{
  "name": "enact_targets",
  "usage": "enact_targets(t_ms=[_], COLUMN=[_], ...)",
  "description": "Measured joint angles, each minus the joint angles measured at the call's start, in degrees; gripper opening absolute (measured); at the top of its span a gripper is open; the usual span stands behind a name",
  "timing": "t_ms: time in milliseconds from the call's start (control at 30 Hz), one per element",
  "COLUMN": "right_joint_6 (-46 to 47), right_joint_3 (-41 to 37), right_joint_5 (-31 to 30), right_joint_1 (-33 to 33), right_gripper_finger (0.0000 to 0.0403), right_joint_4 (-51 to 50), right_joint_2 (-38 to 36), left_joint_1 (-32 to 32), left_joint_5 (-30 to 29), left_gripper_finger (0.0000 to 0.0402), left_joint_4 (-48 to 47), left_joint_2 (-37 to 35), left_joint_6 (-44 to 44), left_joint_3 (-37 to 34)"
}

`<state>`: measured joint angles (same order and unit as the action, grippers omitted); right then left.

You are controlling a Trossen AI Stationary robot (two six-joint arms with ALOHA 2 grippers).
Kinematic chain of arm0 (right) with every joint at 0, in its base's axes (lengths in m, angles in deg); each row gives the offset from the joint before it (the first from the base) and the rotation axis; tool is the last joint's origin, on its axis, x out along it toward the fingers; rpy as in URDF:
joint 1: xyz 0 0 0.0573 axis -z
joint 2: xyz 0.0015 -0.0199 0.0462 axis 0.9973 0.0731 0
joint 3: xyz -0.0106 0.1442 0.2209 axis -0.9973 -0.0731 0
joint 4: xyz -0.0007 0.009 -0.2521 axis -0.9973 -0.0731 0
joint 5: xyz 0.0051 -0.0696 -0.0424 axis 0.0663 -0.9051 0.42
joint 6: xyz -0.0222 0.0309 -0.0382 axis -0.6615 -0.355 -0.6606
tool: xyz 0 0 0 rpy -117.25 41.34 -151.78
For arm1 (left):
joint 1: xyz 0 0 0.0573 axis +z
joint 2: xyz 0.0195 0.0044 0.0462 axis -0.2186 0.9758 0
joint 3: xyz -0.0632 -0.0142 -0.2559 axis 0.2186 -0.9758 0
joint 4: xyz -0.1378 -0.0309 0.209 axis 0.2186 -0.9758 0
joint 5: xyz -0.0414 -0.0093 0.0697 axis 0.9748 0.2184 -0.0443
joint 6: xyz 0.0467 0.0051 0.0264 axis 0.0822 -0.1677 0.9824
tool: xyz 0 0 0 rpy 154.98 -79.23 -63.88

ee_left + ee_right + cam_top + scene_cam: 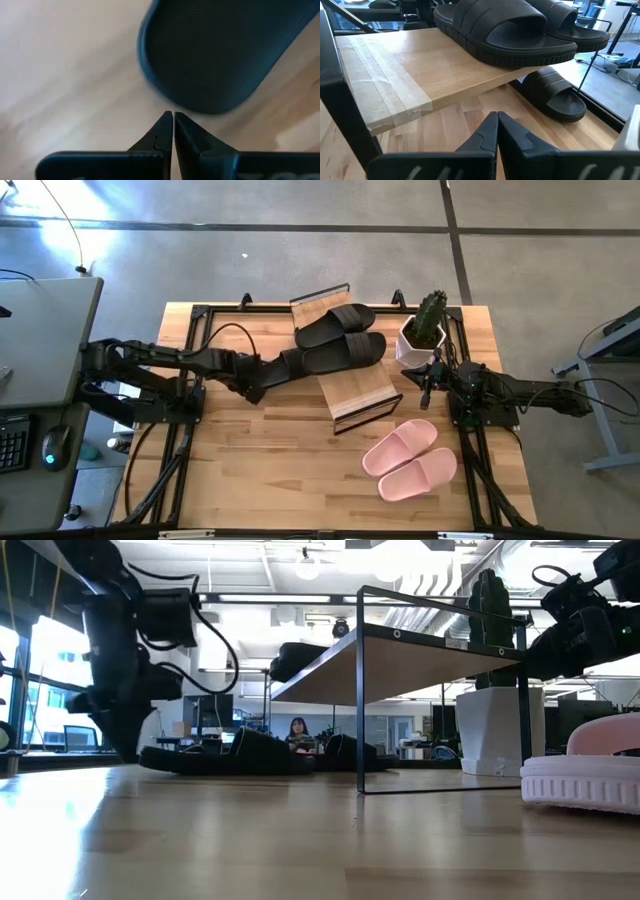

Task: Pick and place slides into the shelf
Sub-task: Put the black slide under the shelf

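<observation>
Slides (340,340) on shelf (362,392), wooden table (260,470), office behind

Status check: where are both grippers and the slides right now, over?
Left gripper shut, empty, just short of a black slide on the table. Right gripper shut, waiting by the shelf. Pink slides untouched. Nothing blocking.

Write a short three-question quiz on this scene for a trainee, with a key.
1. True or false: the pink slides sit on the shelf.
2. Which is closer to the cactus pot: A, the left hand; B, the right hand?
3. Fill in: the left hand's fingers are ____, just short of a black slide.

Key: 1 false, they lie on the table. 2 B. 3 shut.
</observation>
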<state>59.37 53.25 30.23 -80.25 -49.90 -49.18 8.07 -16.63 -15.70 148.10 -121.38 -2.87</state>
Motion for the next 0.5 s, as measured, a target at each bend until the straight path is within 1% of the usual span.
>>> enact_targets(t_ms=[167, 500], right_joint_6=[0.4, 0.4], right_joint_3=[0.0, 0.0], right_joint_5=[0.0, 0.0], right_joint_1=[0.0, 0.0], right_gripper_finger=[0.0000, 0.0000], right_joint_4=[0.0, 0.0], right_joint_2=[0.0, 0.0], left_joint_1=[1.9, 4.9], left_joint_5=[-0.7, -2.4], left_gripper_finger=[0.0002, 0.0002], left_joint_4=[7.0, 13.1], left_joint_2=[0.0, 1.0], left_joint_6=[2.2, 5.1], left_joint_3=[-0.7, -0.7])
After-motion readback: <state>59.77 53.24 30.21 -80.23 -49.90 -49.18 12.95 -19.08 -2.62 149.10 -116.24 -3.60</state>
